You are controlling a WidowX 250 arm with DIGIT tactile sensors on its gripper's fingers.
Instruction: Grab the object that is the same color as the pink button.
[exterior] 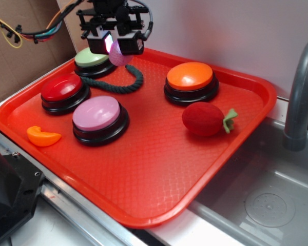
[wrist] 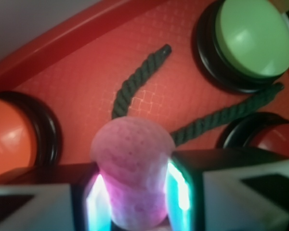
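Note:
The pink textured ball (wrist: pixel 133 168) is squeezed between my two glowing fingers, bulging out past their tips. My gripper (exterior: pixel 116 47) is shut on this ball (exterior: pixel 119 55) at the back left of the tray, well above the surface. A separate dark green rope (exterior: pixel 124 83) lies on the tray and curls forward; in the wrist view the ball hides the rope's middle. The pink button (exterior: pixel 99 118), pale pink dome on a black base, stands at the tray's front left, well clear of the gripper.
Everything lies on a red tray (exterior: pixel 159 174). A green button (exterior: pixel 91 61) sits right behind the gripper, a red button (exterior: pixel 64 92) to its left, an orange button (exterior: pixel 191 82) to the right. A red plush strawberry (exterior: pixel 206 119) and an orange slice (exterior: pixel 42 136) lie nearby. A sink (exterior: pixel 267 200) borders the right.

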